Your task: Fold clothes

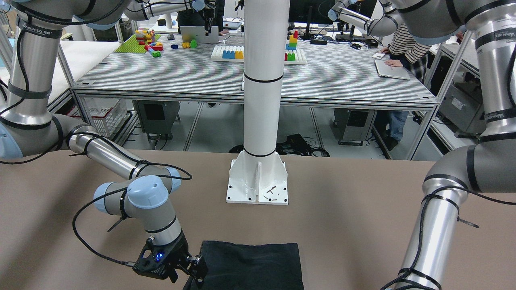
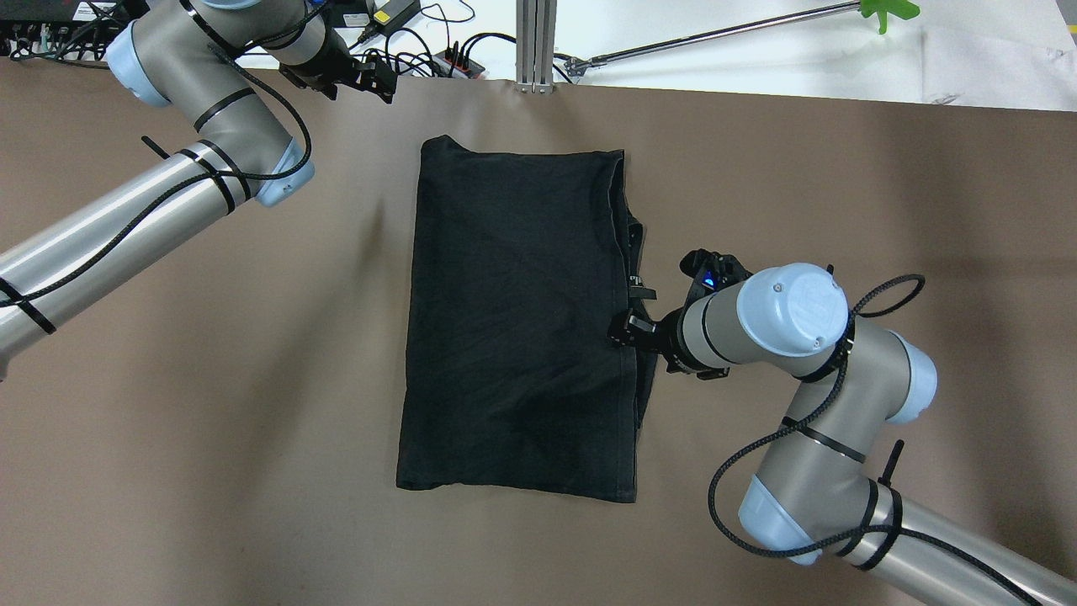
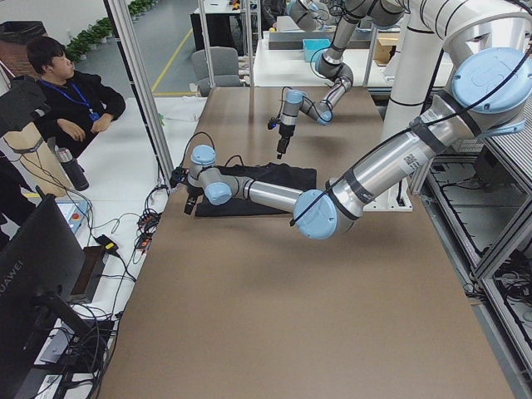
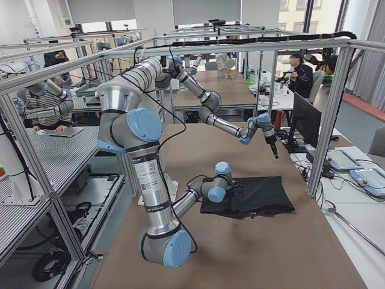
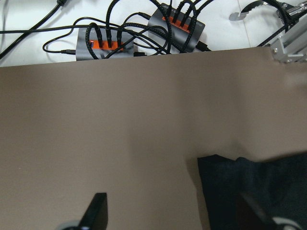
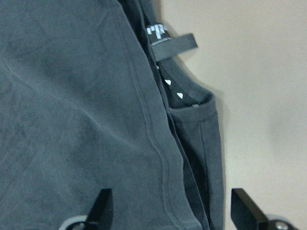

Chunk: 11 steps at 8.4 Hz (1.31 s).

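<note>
The clothes (image 2: pixel 513 320) are one dark charcoal garment lying flat as a tall rectangle in the middle of the brown table (image 2: pixel 210 379). My right gripper (image 2: pixel 633 310) is low at the garment's right edge. In the right wrist view it (image 6: pixel 172 215) is open, its fingers (image 6: pixel 100 211) straddling the layered hem, with a small neck label (image 6: pixel 168 40) ahead of it. My left gripper (image 2: pixel 385 80) hovers near the table's far edge, left of the garment's far-left corner (image 5: pixel 254 187). It (image 5: pixel 175 213) is open and holds nothing.
A white pillar stands on its base plate (image 1: pixel 258 187) at the robot's side of the table. Power strips and cables (image 5: pixel 100 45) lie just past the far edge, beside an aluminium post (image 2: pixel 534 42). A person (image 3: pixel 71 100) sits beyond the table's end.
</note>
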Available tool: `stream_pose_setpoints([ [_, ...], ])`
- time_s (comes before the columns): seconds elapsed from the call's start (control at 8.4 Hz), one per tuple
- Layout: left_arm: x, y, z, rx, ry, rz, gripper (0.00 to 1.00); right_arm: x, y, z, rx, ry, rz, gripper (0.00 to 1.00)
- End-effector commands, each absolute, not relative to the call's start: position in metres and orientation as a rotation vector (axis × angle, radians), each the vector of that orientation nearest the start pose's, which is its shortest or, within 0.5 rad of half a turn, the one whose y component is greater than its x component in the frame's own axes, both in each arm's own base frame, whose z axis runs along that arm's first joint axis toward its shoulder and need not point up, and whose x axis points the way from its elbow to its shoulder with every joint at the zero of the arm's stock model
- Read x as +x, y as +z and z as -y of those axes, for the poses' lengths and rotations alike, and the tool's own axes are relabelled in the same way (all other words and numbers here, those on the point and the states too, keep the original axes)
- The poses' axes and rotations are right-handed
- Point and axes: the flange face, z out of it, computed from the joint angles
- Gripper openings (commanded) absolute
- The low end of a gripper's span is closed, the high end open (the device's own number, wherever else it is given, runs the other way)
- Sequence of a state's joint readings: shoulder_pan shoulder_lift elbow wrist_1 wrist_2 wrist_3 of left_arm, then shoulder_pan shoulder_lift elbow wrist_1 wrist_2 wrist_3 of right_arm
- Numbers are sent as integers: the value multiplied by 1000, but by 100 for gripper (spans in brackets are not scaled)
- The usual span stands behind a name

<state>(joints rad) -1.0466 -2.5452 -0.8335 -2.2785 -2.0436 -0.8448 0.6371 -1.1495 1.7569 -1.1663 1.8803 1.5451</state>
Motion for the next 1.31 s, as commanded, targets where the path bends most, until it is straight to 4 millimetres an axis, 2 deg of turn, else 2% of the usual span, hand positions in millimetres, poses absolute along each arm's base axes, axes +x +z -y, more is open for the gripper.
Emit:
stream_pose_setpoints([
  [0.0, 355, 284, 789, 439, -69, -922, 94, -475, 301, 397, -6, 632, 1058, 86],
  [0.12, 355, 285, 789, 440, -68, -921, 94, -489, 301, 381, 22, 629, 1083, 85],
  [0.24, 355, 286, 789, 440, -69, -919, 94, -500, 319, 361, 31, 611, 1060, 85],
  [0.6, 353, 294, 783, 442, -69, -921, 94, -499, 337, 355, 35, 605, 1030, 85],
  [0.95, 356, 295, 781, 439, -65, -921, 94, -510, 328, 352, 78, 624, 1041, 70],
  [1.19, 356, 295, 781, 439, -65, -921, 94, -520, 337, 358, 102, 634, 1017, 69],
])
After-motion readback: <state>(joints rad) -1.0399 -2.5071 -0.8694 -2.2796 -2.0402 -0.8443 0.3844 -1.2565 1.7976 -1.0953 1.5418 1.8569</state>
